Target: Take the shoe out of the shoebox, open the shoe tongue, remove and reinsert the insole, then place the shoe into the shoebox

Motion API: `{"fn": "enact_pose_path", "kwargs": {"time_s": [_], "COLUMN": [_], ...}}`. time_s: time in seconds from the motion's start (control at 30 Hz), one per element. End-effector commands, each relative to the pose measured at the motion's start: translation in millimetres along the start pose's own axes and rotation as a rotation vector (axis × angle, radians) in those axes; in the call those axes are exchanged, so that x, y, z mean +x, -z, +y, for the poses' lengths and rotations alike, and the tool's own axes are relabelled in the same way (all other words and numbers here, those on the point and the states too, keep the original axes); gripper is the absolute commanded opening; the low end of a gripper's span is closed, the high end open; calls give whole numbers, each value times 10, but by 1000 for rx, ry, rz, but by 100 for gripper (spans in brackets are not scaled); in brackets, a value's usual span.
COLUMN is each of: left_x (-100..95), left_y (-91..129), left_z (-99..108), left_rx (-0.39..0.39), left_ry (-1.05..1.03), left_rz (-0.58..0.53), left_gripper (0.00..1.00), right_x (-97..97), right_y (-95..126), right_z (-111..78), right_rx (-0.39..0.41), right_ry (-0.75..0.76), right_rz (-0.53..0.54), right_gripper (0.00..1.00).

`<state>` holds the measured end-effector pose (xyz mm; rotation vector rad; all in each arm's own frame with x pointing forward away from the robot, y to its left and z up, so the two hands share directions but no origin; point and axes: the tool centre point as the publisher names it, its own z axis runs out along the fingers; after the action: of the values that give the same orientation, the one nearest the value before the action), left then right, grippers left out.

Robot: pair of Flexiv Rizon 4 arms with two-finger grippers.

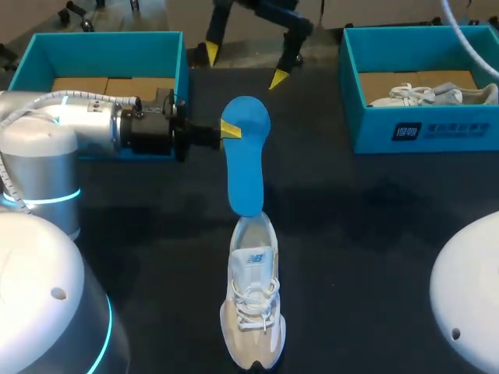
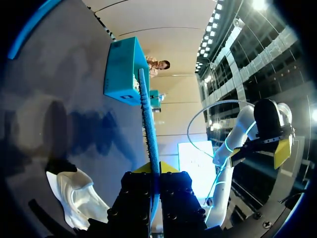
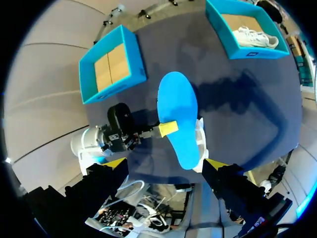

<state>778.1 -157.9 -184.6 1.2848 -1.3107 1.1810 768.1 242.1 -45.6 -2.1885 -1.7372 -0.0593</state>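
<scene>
The blue insole (image 1: pixel 245 160) hangs upright above the table, its lower end just over the heel opening of the white shoe (image 1: pixel 252 300). My left gripper (image 1: pixel 228 129) is shut on the insole's edge near its upper end. From the left wrist the insole (image 2: pixel 148 119) shows edge-on between the fingers, with the shoe (image 2: pixel 74 193) below. My right gripper (image 1: pixel 245 65) hovers open beyond the insole, holding nothing. From above, its view takes in the insole (image 3: pixel 178 119) and part of the shoe (image 3: pixel 201 141) under it, with the right gripper (image 3: pixel 165 163) itself wide open.
An empty teal shoebox (image 1: pixel 39 54) stands at the back left behind my left arm. A second teal shoebox (image 1: pixel 421 128) at the back right holds another white shoe (image 1: pixel 433 95). Dark table surface lies open either side of the shoe.
</scene>
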Motion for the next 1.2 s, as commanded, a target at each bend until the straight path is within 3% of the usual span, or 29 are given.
{"fn": "enact_pose_path", "kwargs": {"time_s": [0.03, 0.33, 0.6, 0.93, 1.2], "left_x": [2, 2, 2, 2, 2], "left_y": [5, 5, 5, 5, 5], "left_z": [6, 6, 6, 6, 6], "left_rx": [-1, -1, -1, -1, -1], "left_ry": [0, 0, 0, 0, 0], "left_rz": [-3, -3, -3, -3, -3], "left_gripper": [0, 0, 0, 0, 0], "right_x": [61, 73, -132, -228, -278], "right_y": [-19, -21, 7, 38, 36], "right_z": [8, -23, -152, -167, -177], "right_rx": [-7, -56, -135, -86, -62], "right_ry": [18, 54, 166, 216, 208], "right_rz": [-107, -47, 218, 462, 596], "right_gripper": [100, 100, 100, 100, 100]}}
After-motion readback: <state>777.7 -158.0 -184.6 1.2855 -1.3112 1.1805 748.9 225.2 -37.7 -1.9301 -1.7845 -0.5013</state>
